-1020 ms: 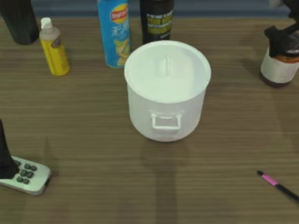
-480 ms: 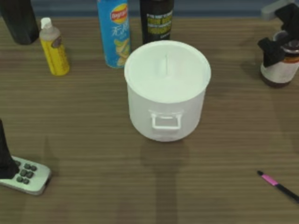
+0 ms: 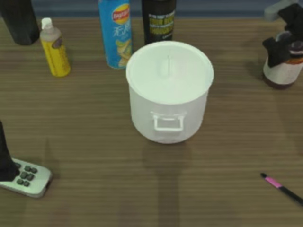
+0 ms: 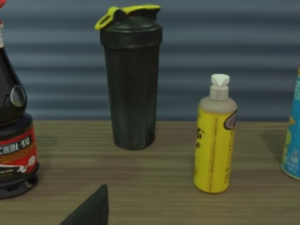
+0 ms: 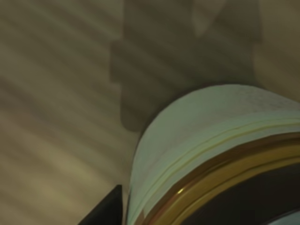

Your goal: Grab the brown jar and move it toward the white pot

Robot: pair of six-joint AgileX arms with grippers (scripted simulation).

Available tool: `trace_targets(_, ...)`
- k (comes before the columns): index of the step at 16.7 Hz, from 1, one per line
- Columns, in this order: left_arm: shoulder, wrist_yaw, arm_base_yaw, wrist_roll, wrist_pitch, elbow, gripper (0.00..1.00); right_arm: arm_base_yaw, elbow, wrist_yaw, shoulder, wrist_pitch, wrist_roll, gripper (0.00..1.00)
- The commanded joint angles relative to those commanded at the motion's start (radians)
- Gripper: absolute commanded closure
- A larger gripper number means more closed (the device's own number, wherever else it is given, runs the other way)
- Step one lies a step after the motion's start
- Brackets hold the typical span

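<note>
Right gripper [image 3: 284,45] down over the brown jar [image 3: 282,71] at the desk's right edge; can't tell finger state. Well apart from white pot [image 3: 169,92], move not begun. Left arm parked.

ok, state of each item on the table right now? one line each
brown jar: upright at the table's right edge, lid on, right gripper at its top.
white pot: upright at centre, lid on, handle toward the camera.
yellow bottle: upright, white cap closed.
blue chips can: upright.
black shaker: upright, lid shut.
remote: flat, buttons up, left arm over one end.
pink pen: lying flat.
</note>
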Motion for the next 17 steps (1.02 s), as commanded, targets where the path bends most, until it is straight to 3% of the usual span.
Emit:
trace_targets(5,0.000,0.000,0.000,0.000,0.000,0.000,0.00,0.000,0.000,0.000,0.000,0.000,0.000,0.98)
trace_targets(17,0.000,0.000,0.000,0.000,0.000,0.000,0.00,0.001,-0.039,-0.002,-0.040,-0.002,-0.001,1.00)
